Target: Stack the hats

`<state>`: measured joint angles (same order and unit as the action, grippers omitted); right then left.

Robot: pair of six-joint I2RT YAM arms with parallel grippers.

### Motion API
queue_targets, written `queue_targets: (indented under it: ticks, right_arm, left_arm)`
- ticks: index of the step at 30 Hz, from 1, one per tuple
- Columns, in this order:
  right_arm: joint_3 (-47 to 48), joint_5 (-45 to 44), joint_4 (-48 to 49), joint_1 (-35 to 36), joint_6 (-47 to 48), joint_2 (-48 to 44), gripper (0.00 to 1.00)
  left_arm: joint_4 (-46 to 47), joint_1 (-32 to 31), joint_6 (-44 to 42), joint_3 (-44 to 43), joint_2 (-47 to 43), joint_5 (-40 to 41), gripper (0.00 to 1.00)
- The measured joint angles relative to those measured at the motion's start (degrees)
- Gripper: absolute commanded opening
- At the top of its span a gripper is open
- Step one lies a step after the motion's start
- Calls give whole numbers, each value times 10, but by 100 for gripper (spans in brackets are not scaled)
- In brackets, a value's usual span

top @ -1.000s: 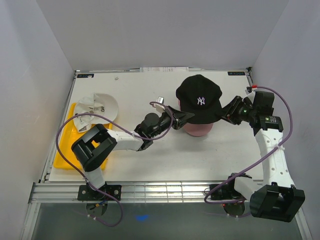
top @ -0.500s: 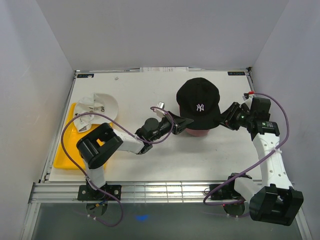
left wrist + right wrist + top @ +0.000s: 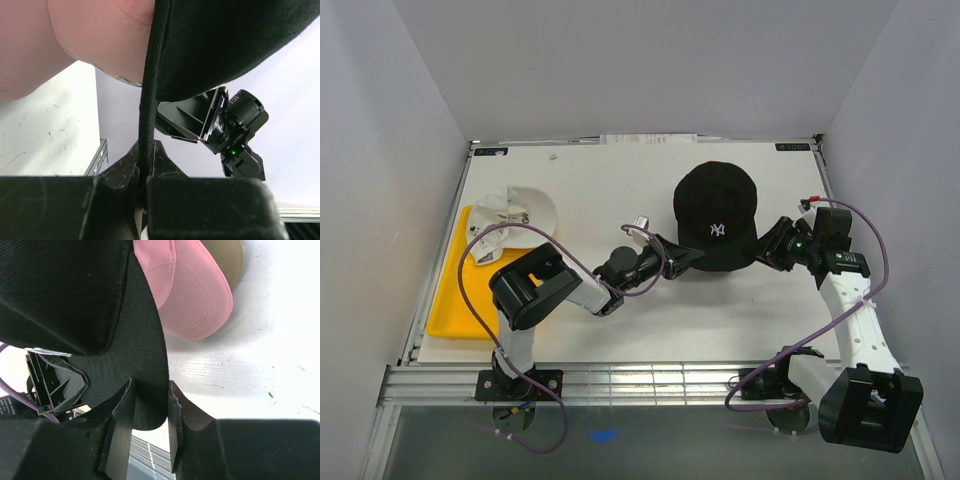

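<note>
**Black cap held between both claws above the pink one**

The black cap with the white logo (image 3: 718, 205) sat right of the table's (image 3: 720, 320) centre, pinched from both sides. The left gripper (image 3: 678, 256) reached in from the cap's left and lower side. In the left wrist view its fingers (image 3: 120, 172) were pressed tight on a thin black fabric edge of the cap, which ran straight up out of them. The black cloth spread above and to the right. The right gripper (image 3: 765, 252) came in from the cap's right side. In its own view, the two fingers (image 3: 122, 425) were closed to the width of a flat black flap of the cap, which filled the space between them. The crown bulged above and to the left.

Under the black cap lay the pink cap (image 3: 75, 45). From above it was covered, but the right wrist view showed its brim (image 3: 197, 295) jutting out beyond the black fabric. A tan cap (image 3: 230, 257) peeked out behind that.

Well apart, at the table's left, a white cap (image 3: 520, 208) rested at the far end of the yellow tray (image 3: 448, 310).
</note>
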<state>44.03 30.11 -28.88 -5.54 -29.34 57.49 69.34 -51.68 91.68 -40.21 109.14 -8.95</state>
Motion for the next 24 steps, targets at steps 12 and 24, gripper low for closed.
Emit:
queue_targets:
  ticks: [12,24]
  right_arm:
    - [-42,2,42,1,2,18,24]
    - [-64,-7,90,0,11,39,23]
  left_arm:
    - [39,0,17,11,40,0,0]
    - [12,0,27,-5,58,7,0]
